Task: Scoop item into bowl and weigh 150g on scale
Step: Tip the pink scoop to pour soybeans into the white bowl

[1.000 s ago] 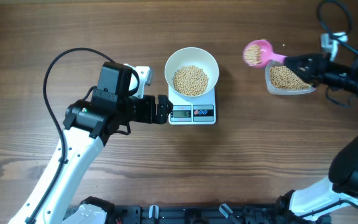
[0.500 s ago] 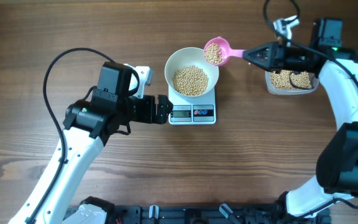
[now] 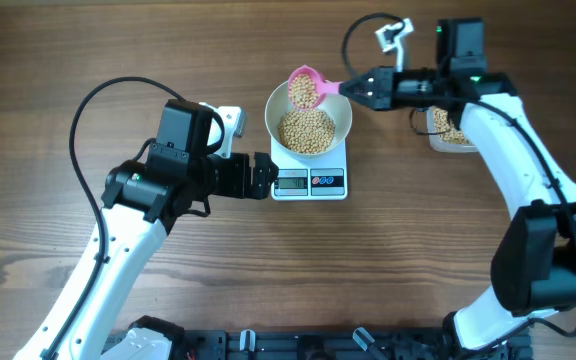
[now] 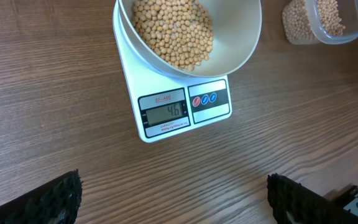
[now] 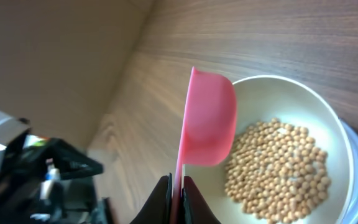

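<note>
**Scoop of beans waits over the bowl**

A pile of beans (image 3: 306, 130) lies in the bowl (image 3: 340, 108). The bowl sits on the scale (image 3: 309, 183), near the middle of the table (image 3: 418, 250). More beans fill the pink scoop (image 3: 305, 88). The scoop hangs over the far rim of the bowl, a little left of the bowl's middle.

The right claw (image 3: 360, 88) is closed tight on the scoop's handle. The scoop is long from left to right. Its cup points left and its handle points right, into the claw. So the beans in the scoop lie just left of the claw, and the bowl lies left of the claw, a bit nearer and lower down.

I think the next move is to tip the scoop so the beans drop into the bowl. The cup is over the rim, not the middle, so some beans may bounce off the far edge. Sliding the scoop a bit nearer first would be safer.

The screen (image 4: 163, 112) on the scale looks like it shows 46. That is far less than 150, so I think many more scoops are needed.

The left claw (image 3: 265, 176) is wide open and holds nothing. It hovers well above the table on the left, just beside the scale, and points right at it. The right arm is the one at work, and it alone has the scoop.

The clear tub (image 4: 347, 28) with spare beans sits to the right of the scale, well apart from it, partly under the right arm.
</note>
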Motion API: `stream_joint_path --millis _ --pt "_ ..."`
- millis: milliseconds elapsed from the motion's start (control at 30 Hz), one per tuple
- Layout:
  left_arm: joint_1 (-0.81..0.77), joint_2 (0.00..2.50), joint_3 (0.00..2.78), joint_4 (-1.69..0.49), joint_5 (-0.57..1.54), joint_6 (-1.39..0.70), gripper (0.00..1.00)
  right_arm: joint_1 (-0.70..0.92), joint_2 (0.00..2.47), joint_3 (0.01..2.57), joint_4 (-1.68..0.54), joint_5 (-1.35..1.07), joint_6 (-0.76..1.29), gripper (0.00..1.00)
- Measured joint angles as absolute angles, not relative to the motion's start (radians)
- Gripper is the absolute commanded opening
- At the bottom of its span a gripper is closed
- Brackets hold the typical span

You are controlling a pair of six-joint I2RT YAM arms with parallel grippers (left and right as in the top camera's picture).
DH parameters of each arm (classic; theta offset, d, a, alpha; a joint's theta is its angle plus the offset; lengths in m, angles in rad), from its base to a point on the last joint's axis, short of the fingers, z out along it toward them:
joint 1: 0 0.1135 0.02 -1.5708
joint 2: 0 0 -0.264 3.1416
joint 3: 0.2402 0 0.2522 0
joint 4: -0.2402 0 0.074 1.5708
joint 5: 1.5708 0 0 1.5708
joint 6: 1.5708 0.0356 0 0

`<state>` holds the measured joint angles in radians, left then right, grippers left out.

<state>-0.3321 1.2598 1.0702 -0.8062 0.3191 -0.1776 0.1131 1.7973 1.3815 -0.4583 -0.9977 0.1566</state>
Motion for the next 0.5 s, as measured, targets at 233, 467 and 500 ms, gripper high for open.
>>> stream_joint_path --millis 233,467,500 --pt "-0.332 1.26 1.07 -0.806 0.319 -0.178 1.0 0.141 1.797 1.382 -0.455 -0.866 0.118 0.04" --pt "-0.332 1.26 1.07 -0.806 0.319 -0.178 1.0 0.15 1.784 1.382 -0.474 -0.785 0.025 0.04" --pt "-0.332 1.26 1.07 -0.806 0.319 -0.178 1.0 0.158 1.778 1.381 -0.482 -0.77 0.007 0.04"
